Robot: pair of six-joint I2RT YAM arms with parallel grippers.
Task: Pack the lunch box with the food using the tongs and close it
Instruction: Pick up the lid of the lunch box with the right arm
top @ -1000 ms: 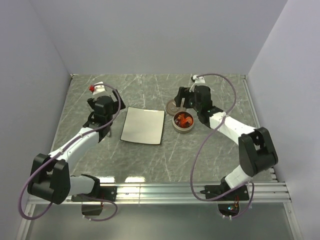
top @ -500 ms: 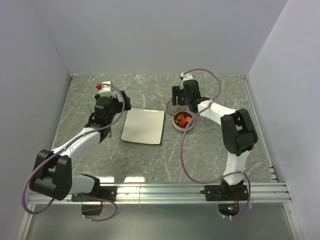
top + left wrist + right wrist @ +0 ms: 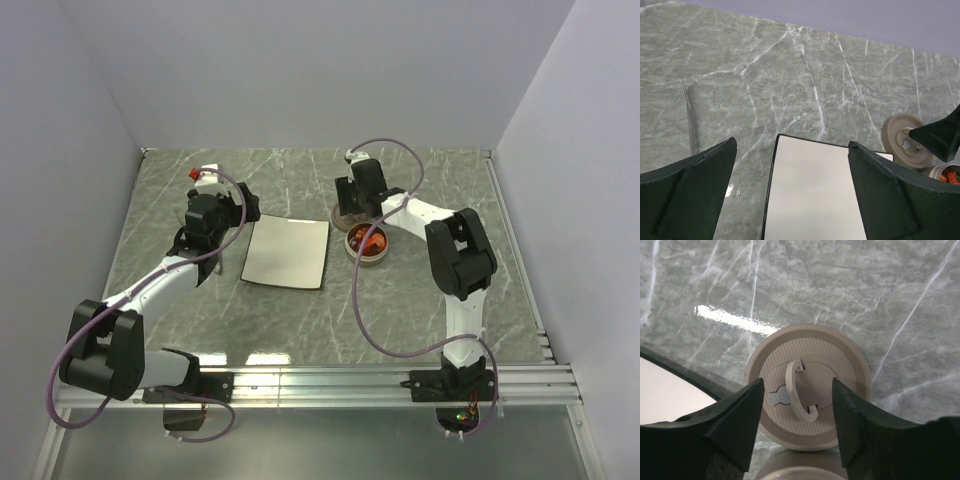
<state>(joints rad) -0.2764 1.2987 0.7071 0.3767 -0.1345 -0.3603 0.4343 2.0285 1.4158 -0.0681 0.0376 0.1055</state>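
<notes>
1. Lid [image 3: 807, 390]: round, flat, greyish-beige w/ a raised rim. The ribbed centre disc carries a C-shaped fold-flat handle on a small grey pivot.
2. Lid pos: lies handle-up on table [image 3: 300, 320], just beyond & slightly left of tin [image 3: 366, 246]. Edges touch or nearly touch; can't tell which. It sits just off the far-right corner of plate [image 3: 287, 251].
3. Tin: small, round, shallow, silver, uncovered. It stands on the table just right of the plate's right edge.
4. Food [image 3: 367, 239]: red-orange & brown bits piled inside the tin. Too small to count.
5. R claw [image 3: 797, 384]: right over the lid, pointing down. Jaws are closing, one finger each side of the handle w/ a gap showing on both sides, so it grasps nothing. Can't tell whether the tips touch the lid's surface.
6. L claw [image 3: 792, 145]: spread wide, nothing between the fingers. It hovers by the plate's far-left corner.
7. Tongs [image 3: 690, 120]: thin, silver, slender. They lie flat on the table left of the plate, apart from it and from both claws.
8. Plate: white, square, dark edge, between the two arms.
</notes>
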